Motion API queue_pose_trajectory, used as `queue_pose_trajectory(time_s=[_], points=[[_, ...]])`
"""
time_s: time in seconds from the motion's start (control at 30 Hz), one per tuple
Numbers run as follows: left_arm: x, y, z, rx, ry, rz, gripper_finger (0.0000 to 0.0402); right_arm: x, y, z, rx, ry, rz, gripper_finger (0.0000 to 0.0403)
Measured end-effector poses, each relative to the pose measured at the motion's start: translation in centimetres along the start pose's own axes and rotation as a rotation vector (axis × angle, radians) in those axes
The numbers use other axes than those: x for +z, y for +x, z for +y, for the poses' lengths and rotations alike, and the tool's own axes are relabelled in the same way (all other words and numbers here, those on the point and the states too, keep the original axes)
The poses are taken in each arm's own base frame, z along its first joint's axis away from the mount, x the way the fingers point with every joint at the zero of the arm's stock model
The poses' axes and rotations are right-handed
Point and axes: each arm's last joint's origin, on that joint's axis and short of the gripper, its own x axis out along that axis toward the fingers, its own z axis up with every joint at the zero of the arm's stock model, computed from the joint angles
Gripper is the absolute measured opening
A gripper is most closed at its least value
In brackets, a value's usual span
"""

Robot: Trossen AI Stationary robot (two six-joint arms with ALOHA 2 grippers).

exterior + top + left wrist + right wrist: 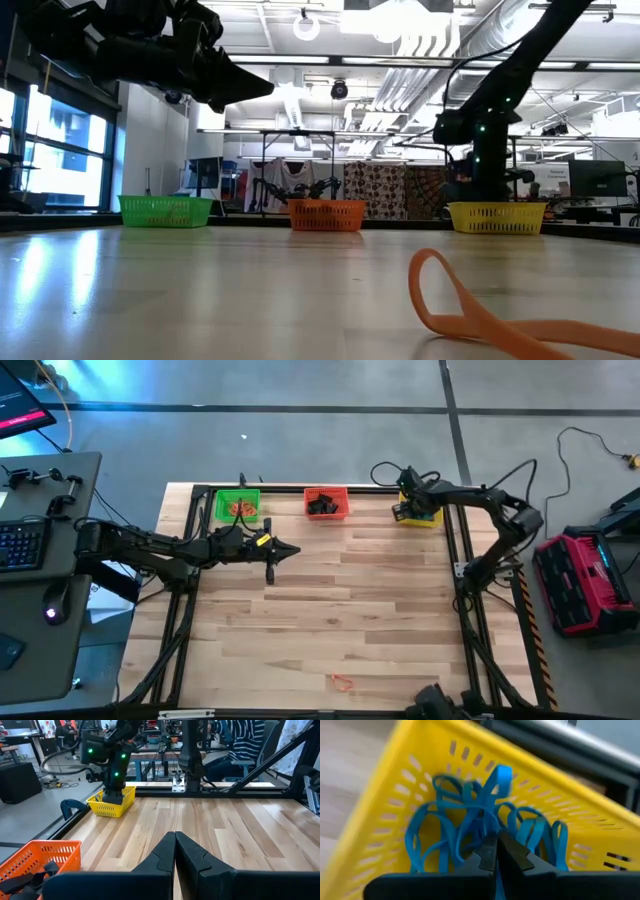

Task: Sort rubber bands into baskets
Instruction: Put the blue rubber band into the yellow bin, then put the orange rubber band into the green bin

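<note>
Three baskets stand along the table's far edge: green (237, 505) with orange rubber bands, red-orange (326, 502) with black ones, yellow (422, 513) with blue ones (440, 835). My right gripper (496, 840) is tipped steeply down over the yellow basket (385, 805), shut on a blue band. My left gripper (293, 550) hangs shut and empty above the table's middle left, pointing almost level toward the right. One orange rubber band (342, 681) lies flat on the wood near the front edge, also seen close up (470, 315). My right gripper pinches a blue rubber band (497, 795) between its two fingertips, coming from above and slanting down. The band's loop hangs beyond the tips, over the other blue bands in the yellow basket. The fingers hide the exact spot of the pinch.
A black frame rail (460, 560) borders the table. A desk with a keyboard (20, 545) stands left of it, and a red case (585, 575) lies on the floor at right. A seated person in a striped top (235, 740) shows beyond the table.
</note>
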Motion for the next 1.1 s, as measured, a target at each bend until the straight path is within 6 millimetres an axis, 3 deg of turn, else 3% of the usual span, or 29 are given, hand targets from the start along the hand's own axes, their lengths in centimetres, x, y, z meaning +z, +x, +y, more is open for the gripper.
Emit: queue_pose_trajectory(time_s=[0.2,0.4,0.6,0.83,0.97,1.1], points=[[0.0,0.0,0.0,0.0,0.0,0.0,0.0,1.3,0.4,0.3,0.025,-0.057,0.115,0.0],[0.0,0.0,0.0,0.0,0.0,0.001,0.0,3.0,-1.8,0.1,0.012,-0.108,0.173,0.0005],[0.0,0.0,0.0,0.0,-0.002,0.001,0.0,4.5,-3.7,0.4,0.003,-0.13,0.151,0.0062],[0.0,0.0,0.0,0.0,-0.002,0.002,0.0,5.1,-3.8,0.3,-0.019,-0.103,0.111,0.0136],[0.0,0.0,0.0,-0.001,-0.002,0.004,0.0,5.3,-3.8,0.3,-0.016,-0.094,0.092,0.0134],[-0.1,0.0,0.0,-0.001,-0.002,0.007,0.0,5.5,-3.4,0.4,-0.007,-0.091,0.087,0.0093]])
